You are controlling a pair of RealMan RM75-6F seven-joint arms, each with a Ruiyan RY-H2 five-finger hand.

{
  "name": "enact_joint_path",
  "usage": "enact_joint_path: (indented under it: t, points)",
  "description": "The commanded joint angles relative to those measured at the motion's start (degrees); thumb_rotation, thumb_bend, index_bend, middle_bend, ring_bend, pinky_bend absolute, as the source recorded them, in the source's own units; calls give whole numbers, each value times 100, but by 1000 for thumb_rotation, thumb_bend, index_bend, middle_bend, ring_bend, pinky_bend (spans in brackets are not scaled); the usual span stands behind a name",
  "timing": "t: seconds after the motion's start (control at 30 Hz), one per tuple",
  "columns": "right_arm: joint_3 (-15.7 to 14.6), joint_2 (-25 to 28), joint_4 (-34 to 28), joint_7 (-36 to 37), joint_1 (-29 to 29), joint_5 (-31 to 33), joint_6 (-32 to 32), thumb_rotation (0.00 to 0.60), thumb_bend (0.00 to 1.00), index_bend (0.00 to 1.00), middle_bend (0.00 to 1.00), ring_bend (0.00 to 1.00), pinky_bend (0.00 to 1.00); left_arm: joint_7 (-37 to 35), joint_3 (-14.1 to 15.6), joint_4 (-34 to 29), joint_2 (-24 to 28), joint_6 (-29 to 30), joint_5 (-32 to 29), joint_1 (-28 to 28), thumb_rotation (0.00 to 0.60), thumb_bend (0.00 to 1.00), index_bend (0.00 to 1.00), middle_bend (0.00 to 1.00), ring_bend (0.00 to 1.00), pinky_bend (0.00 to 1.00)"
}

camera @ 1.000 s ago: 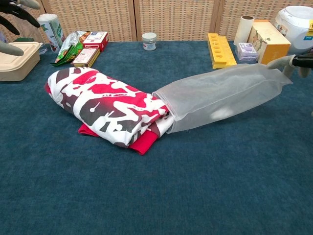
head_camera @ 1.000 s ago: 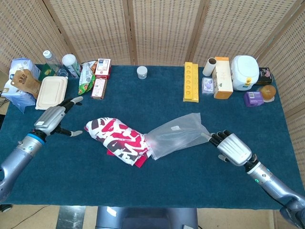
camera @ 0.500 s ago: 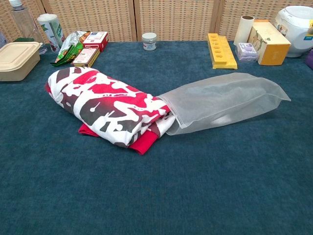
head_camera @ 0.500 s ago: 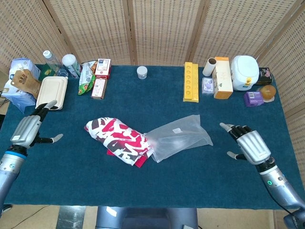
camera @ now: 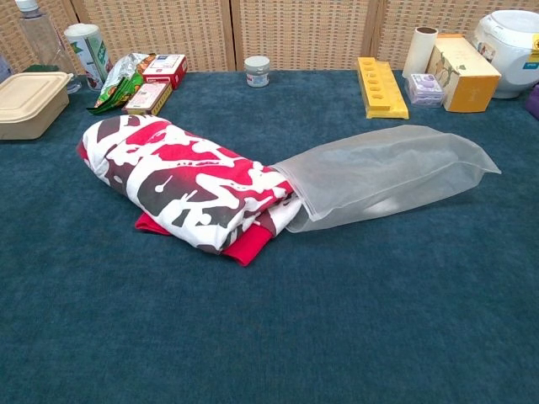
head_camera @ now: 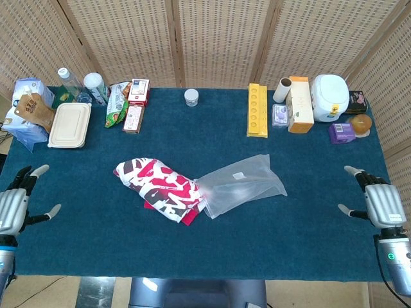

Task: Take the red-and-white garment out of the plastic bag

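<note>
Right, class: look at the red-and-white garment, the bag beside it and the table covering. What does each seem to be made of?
Garment: soft printed fabric, matte, folding in rounded creases, probably a knit. Bag: thin frosted plastic film, translucent and slightly glossy, lying limp. Table covering: dark blue cloth with a fuzzy, felt-like or short-pile look, no shine.

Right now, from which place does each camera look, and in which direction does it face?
Head view: sits high, looks steeply down on the whole table; the left robot hand and right robot hand show at its edges.
Chest view: sits low at the near edge, looks slanting down across the table toward the screens; no robot hand shows.
Both share the red-and-white garment, the plastic bag and the yellow tray.
</note>
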Motion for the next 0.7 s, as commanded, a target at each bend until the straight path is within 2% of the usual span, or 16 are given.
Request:
enact_joint_path:
  t: [0.03, 0.23, 0.7]
  points:
    - [10, 63, -92, -32, -127, 76, 7, 546, 116, 237, 312, 390, 432, 211, 82, -15, -79, 208, 130, 162, 569, 205, 143, 182, 66, 223]
    - [-2, 36, -176, -13, -519, 60, 357, 547, 116, 253, 312, 385, 419, 269, 233, -139, -188, 683, 552, 547, 564, 206, 175, 182, 66, 223]
    - [56, 8, -147, 8, -787, -187, 597, 550, 117, 292, 312, 385, 416, 154, 123, -317, -214, 652, 636, 715, 568, 206, 211, 182, 75, 223]
